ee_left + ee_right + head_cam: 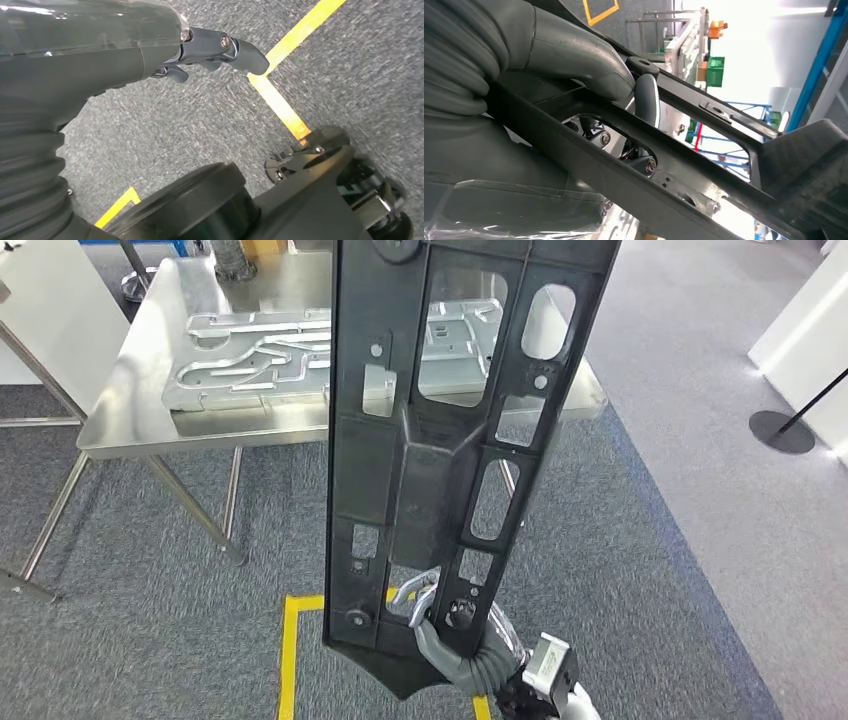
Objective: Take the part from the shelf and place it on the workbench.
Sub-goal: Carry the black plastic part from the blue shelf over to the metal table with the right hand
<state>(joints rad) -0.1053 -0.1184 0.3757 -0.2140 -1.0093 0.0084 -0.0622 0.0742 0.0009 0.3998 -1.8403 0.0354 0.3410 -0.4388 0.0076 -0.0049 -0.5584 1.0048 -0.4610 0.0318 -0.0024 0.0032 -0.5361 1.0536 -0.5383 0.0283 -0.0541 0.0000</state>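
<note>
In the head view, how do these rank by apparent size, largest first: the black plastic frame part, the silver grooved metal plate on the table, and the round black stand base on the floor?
1. Black plastic frame part, though nearness to the camera enlarges it.
2. Silver grooved metal plate.
3. Round black stand base.

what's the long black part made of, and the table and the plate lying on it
Black part: looks like moulded plastic, matte, with ribs and cut-out windows. Table: probably stainless steel, brushed with soft reflections. Plate: seemingly bare aluminium or steel, dull silver with pressed channels.
</note>
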